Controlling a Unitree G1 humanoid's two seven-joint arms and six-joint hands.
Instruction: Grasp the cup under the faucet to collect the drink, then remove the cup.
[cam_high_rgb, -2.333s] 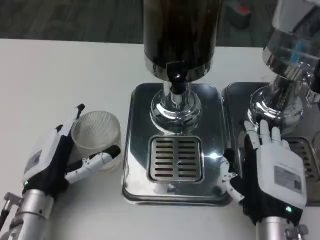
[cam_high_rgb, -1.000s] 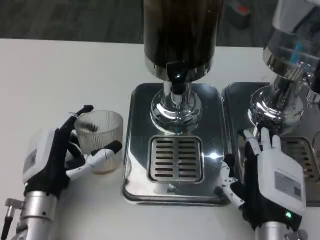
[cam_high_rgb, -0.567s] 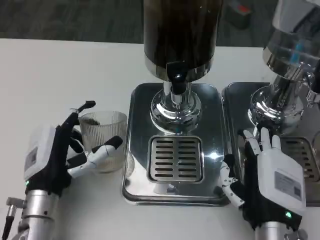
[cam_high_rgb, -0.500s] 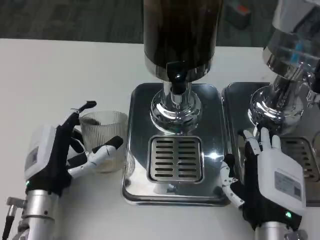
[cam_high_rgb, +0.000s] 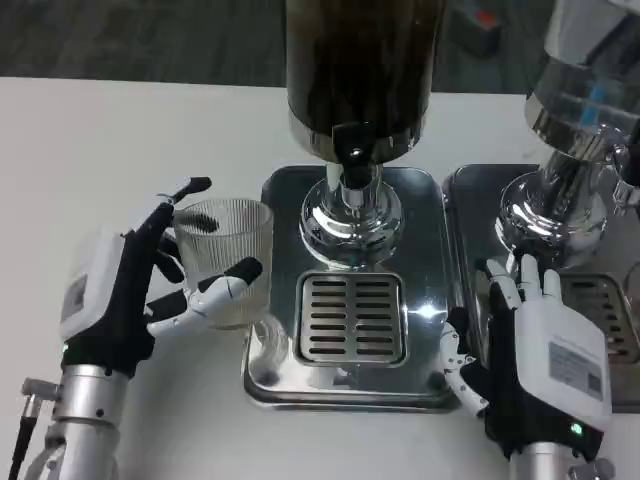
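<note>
Clearly, the left hand (cam_high_rgb: 125, 295) holds the clear ribbed plastic cup (cam_high_rgb: 226, 260) between thumb and fingers, upright, at the left edge of the polished steel drip tray (cam_high_rgb: 348, 395) — not yet over the slotted grate (cam_high_rgb: 352, 316) or under the black faucet (cam_high_rgb: 352, 152) of the dark drink dispenser (cam_high_rgb: 360, 60). The grip looks light, taken from one side, so the cup could tilt or slip as it crosses the tray's raised rim. If it stops short of the faucet, the drink would likely splash onto the grate. The right hand (cam_high_rgb: 535, 350) stays still, fingers apart and holding nothing, near the tray's right edge — a poor place from which to steady anything.
</note>
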